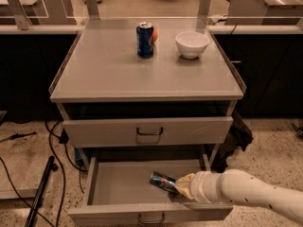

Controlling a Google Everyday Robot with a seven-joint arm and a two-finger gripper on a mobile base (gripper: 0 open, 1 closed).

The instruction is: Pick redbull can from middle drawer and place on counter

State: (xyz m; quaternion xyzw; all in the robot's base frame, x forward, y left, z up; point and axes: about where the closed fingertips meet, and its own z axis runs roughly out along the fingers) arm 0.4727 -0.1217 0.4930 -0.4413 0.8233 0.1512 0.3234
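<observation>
The redbull can (161, 181) lies on its side in the open middle drawer (118, 188), right of centre. My gripper (181, 186) reaches into the drawer from the right on a white arm, and its tip sits right at the can's right end. The counter (104, 65) is the grey cabinet top above, with the top drawer front below it shut.
A wider dark-blue soda can (145, 39) and a white bowl (191, 44) stand at the back of the counter. The top drawer front (147, 130) overhangs the rear of the open drawer. Cables and a dark pole (40, 188) lie on the floor at left.
</observation>
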